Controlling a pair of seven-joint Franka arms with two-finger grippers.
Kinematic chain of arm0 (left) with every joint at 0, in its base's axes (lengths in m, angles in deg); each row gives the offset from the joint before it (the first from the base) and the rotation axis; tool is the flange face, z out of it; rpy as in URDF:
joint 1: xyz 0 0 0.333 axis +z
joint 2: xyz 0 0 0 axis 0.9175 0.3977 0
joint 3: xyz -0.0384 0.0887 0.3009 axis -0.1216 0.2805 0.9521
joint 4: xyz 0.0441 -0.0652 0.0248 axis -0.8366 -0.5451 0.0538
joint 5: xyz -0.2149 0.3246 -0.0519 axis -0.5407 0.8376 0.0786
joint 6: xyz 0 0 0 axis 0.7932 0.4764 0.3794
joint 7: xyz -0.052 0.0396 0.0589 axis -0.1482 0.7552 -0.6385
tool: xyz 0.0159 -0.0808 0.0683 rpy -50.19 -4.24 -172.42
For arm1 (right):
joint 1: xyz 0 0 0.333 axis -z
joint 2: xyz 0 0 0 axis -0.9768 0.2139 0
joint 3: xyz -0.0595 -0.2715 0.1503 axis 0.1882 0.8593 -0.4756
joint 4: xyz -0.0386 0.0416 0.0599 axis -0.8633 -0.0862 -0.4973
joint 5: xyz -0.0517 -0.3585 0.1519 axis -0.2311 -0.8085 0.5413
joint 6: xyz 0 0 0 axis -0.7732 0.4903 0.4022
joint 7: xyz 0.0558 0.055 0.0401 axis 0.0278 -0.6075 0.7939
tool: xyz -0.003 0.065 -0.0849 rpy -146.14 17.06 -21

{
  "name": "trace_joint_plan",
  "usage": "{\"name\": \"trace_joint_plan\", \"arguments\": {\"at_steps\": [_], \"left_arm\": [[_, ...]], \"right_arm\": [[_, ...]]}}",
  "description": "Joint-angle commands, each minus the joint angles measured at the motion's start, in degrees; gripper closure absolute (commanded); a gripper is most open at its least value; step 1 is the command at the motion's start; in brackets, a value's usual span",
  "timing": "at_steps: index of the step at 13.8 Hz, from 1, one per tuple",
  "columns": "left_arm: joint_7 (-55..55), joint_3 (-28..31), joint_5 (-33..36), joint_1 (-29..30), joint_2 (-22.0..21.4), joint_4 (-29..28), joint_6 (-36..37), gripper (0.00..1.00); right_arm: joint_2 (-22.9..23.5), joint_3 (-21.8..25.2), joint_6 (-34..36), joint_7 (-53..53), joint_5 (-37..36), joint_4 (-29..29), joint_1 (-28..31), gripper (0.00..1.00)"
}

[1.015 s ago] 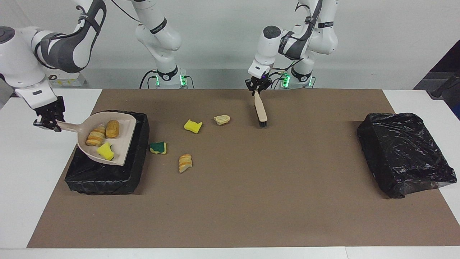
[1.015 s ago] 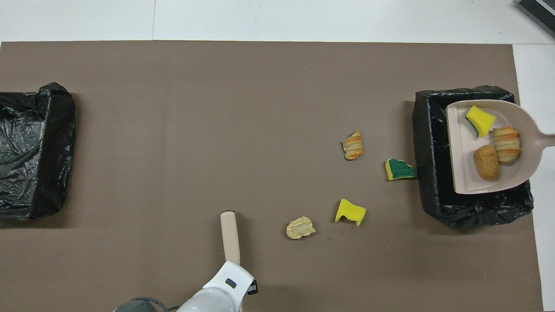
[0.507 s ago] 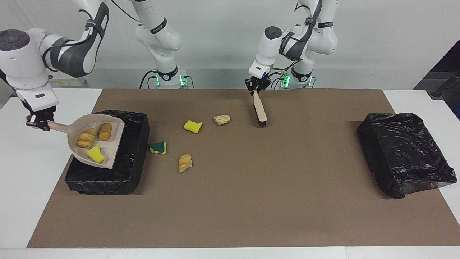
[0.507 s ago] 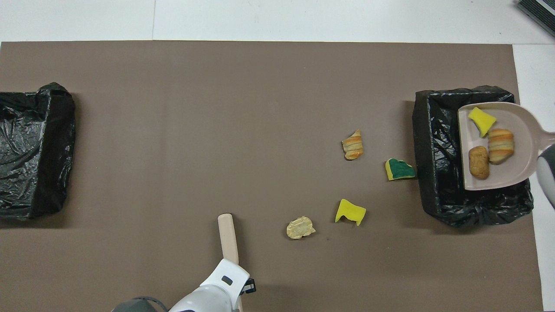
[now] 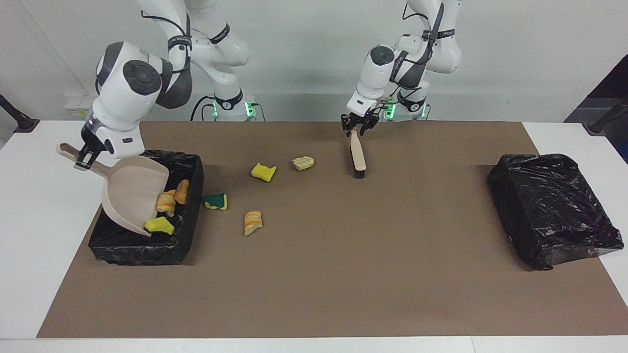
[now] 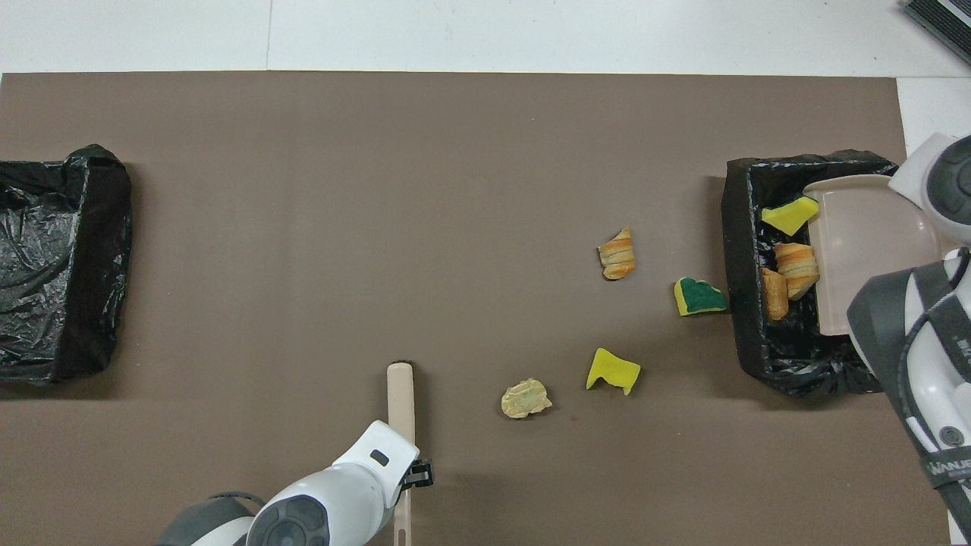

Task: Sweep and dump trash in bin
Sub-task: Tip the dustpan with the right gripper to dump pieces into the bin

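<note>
My right gripper (image 5: 81, 159) is shut on the handle of the beige dustpan (image 5: 130, 193), which tilts steeply over the black bin (image 5: 142, 247) at the right arm's end. Three trash pieces slide off its lip into the bin: a yellow sponge (image 5: 158, 225), a striped bread chunk (image 5: 166, 202) and a brown chunk (image 5: 182, 191). Several pieces lie on the mat beside the bin: a green-yellow sponge (image 5: 216, 201), a striped chunk (image 5: 252, 221), a yellow sponge (image 5: 263, 171) and a tan chunk (image 5: 302, 163). My left gripper (image 5: 356, 128) is opening around the brush (image 5: 357, 156) handle, bristles on the mat.
A second black bag-lined bin (image 5: 554, 211) stands at the left arm's end of the table. A brown mat (image 5: 343, 274) covers most of the white table. In the overhead view my right arm (image 6: 925, 356) covers part of the dustpan (image 6: 865, 250).
My right gripper has risen and turned, tipping the dustpan from level to steep. The three pieces slid from the pan to the bin. The brush shifted slightly.
</note>
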Motion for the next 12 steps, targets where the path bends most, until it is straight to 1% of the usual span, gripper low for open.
{"name": "trace_joint_plan", "arguments": {"at_steps": [1, 3, 5, 6, 8, 9, 11, 12], "left_arm": [[-1.48, -0.09, 0.03, 5.31, 1.91, 7.96, 7.83, 0.00], [-4.10, -0.09, 0.56, 11.62, 3.13, 13.23, 9.61, 0.00], [-8.49, -0.09, 0.82, 16.47, 5.41, 16.84, 11.01, 0.00], [-10.60, -0.09, 2.13, 19.10, 6.90, 19.30, 12.32, 0.00], [-14.82, -0.09, 6.60, 23.76, 11.47, 25.62, 16.45, 0.00], [-16.41, -0.09, 8.54, 25.44, 13.75, 29.04, 17.60, 0.00], [-19.04, -0.09, 12.58, 28.08, 17.88, 35.20, 19.62, 0.00], [-20.28, -0.09, 13.73, 29.31, 19.82, 38.54, 20.94, 0.00]], "right_arm": [[-0.92, -0.35, 2.80, -0.40, -3.68, -1.52, -0.66, 1.00], [-1.01, -0.35, 6.13, 1.27, -6.14, -3.36, -2.07, 1.00], [-0.83, -0.35, 8.95, 1.89, -7.90, -5.21, -3.56, 1.00], [-0.75, -0.35, 9.39, 1.89, -7.47, -6.26, -4.09, 1.00], [-0.22, -0.44, 9.40, 1.46, -6.86, -8.02, -5.32, 1.00], [0.04, -0.70, 9.40, 1.02, -5.55, -9.08, -5.58, 1.00], [1.97, -0.88, 9.57, -1.69, 0.06, -12.41, -6.89, 1.00], [2.24, -0.88, 9.75, -5.37, 1.31, -12.86, -7.69, 1.00]]}}
